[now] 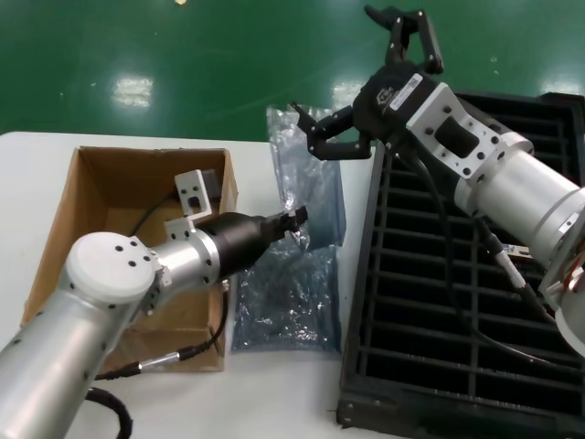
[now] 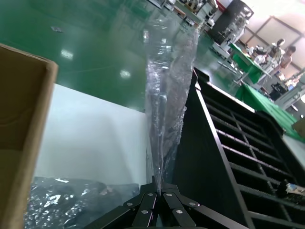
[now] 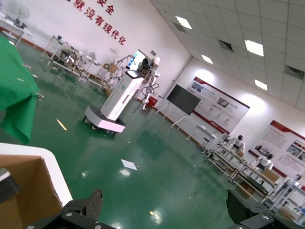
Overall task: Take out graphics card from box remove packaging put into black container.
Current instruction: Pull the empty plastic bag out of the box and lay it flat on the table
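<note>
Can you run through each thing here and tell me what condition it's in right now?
box: open on top, on the table.
held bag: pinched at one end, raised upright.
second bag: lying crinkled on the table.
black container: slotted rows look mostly empty.
left gripper: shut on the held bag.
right gripper: open, raised, holding nothing.
</note>
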